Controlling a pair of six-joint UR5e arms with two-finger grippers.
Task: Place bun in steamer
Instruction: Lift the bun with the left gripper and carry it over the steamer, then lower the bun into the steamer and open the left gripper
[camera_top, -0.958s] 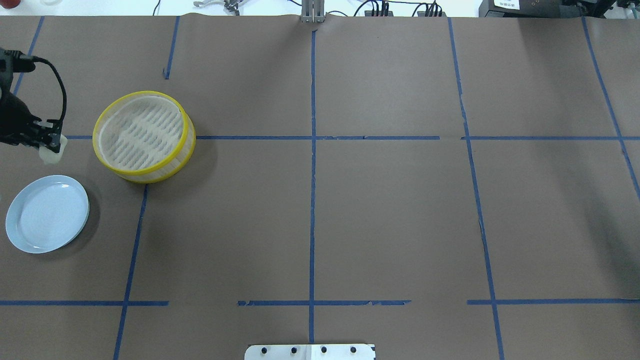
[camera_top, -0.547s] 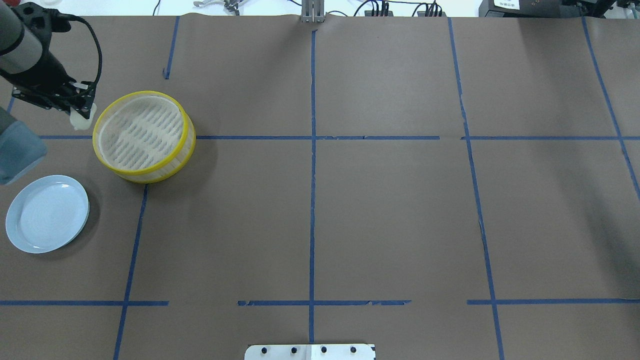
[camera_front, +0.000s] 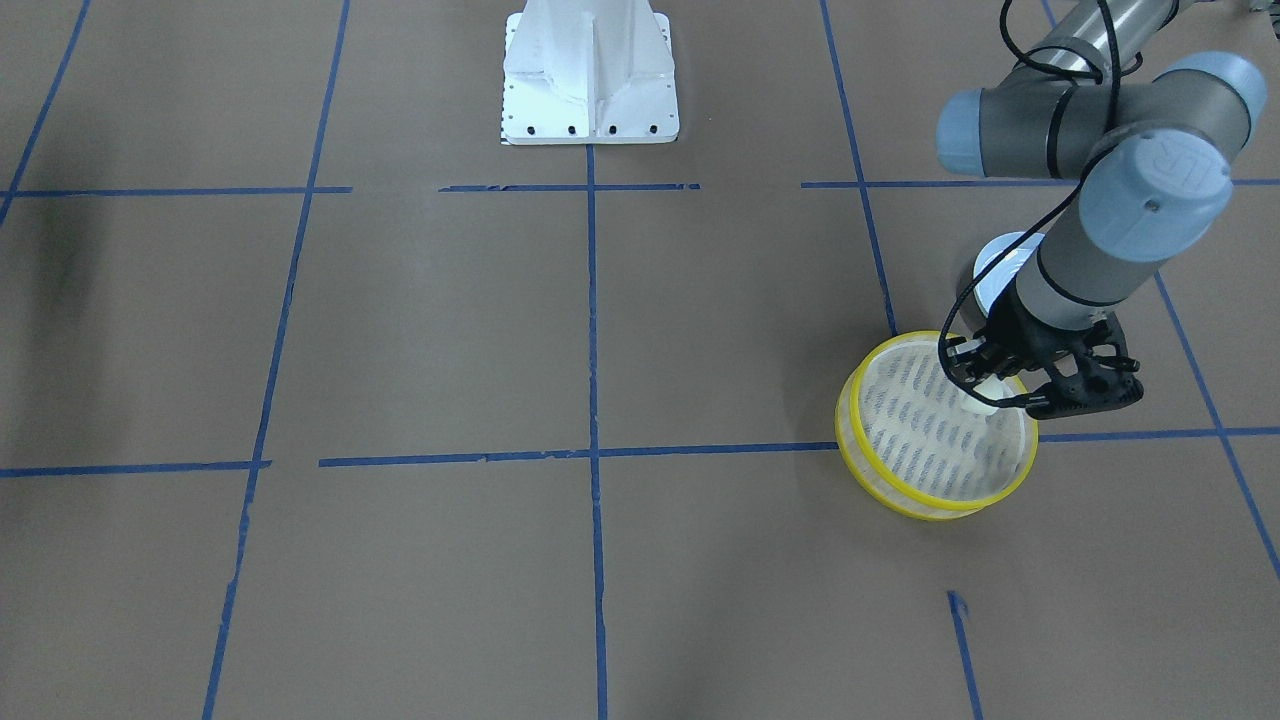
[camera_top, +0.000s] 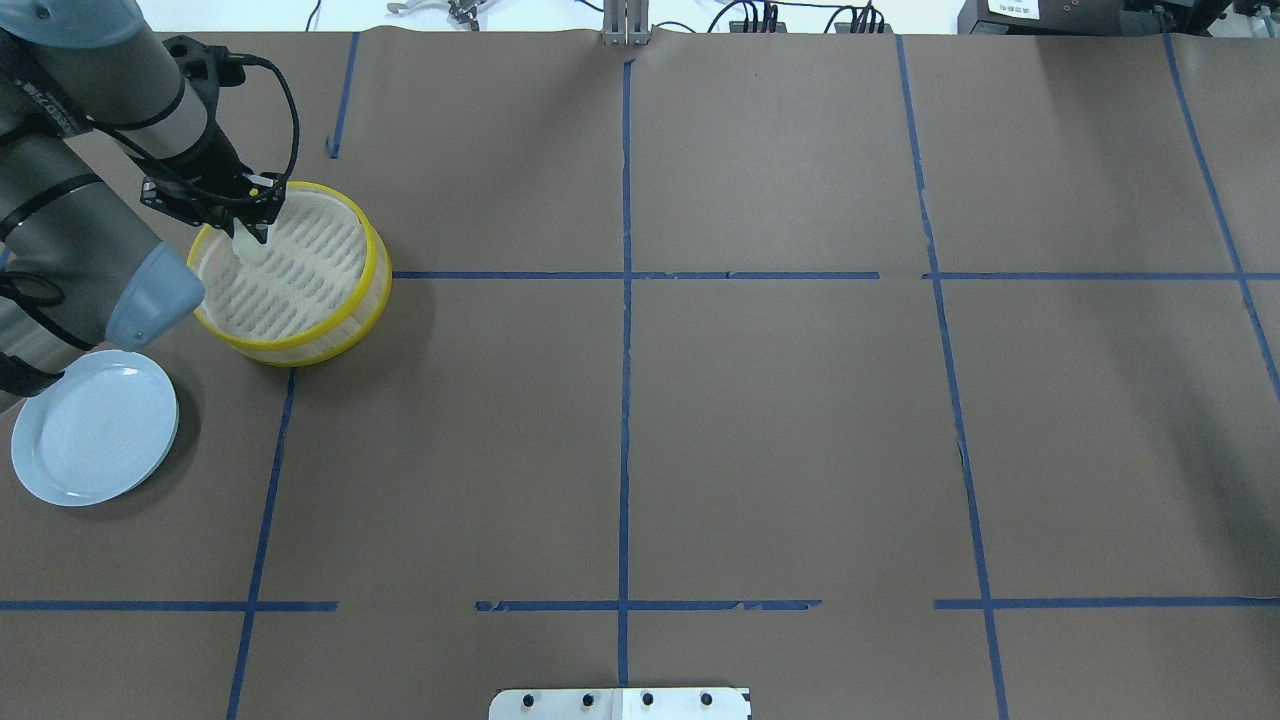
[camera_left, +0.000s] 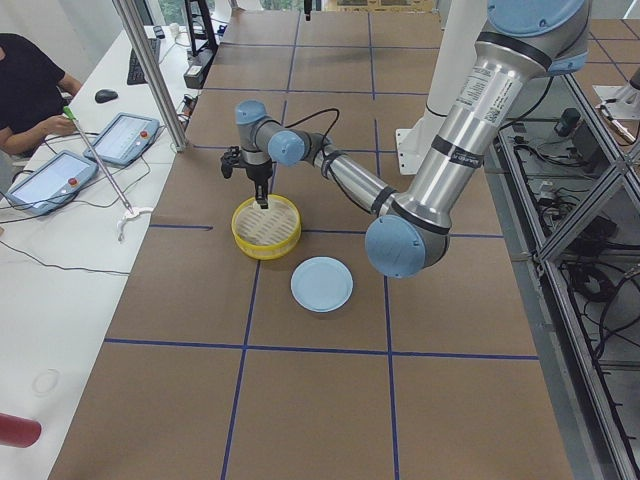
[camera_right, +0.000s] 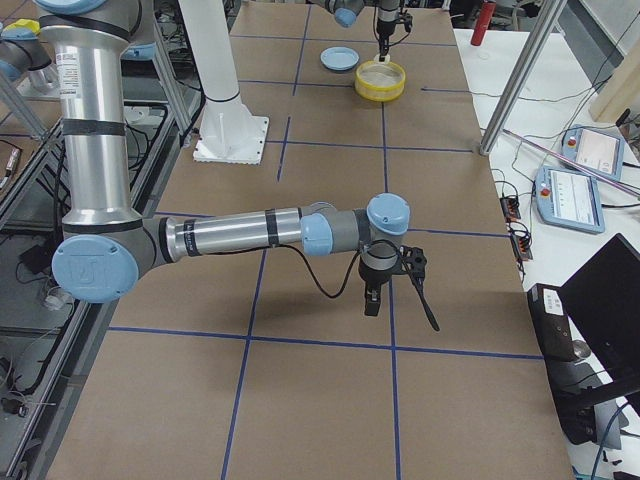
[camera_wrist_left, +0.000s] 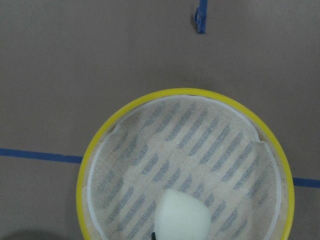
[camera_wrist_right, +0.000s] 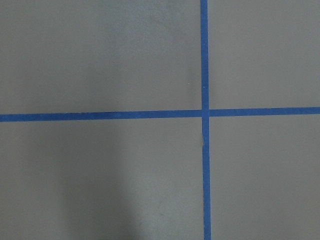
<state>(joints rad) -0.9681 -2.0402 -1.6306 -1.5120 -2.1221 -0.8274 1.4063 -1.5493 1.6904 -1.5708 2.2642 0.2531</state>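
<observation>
The bun (camera_wrist_left: 181, 216) is pinched between the two fingers of the left gripper (camera_top: 247, 233) and hangs just under them. The jaws are closed on it, one on each side. Straight below the jaws is the slotted floor of the steamer (camera_wrist_left: 185, 93). The bun is still above the yellow ring, but close to one side, not over the middle. In the wrist view the middle of the steamer lies in front of the jaws, and the rim behind them is out of the picture. The bun does not touch the floor yet but hangs above it. The bun looks round and lumpy, with no long side to line up. So I think the next move is easy: go down, then let go. The blue plate (camera_top: 95, 430) is empty and sits well apart from the jaws. The right gripper (camera_right: 385, 288) is far off at the other end of the table, and I cannot tell if its jaws are apart or together.
</observation>
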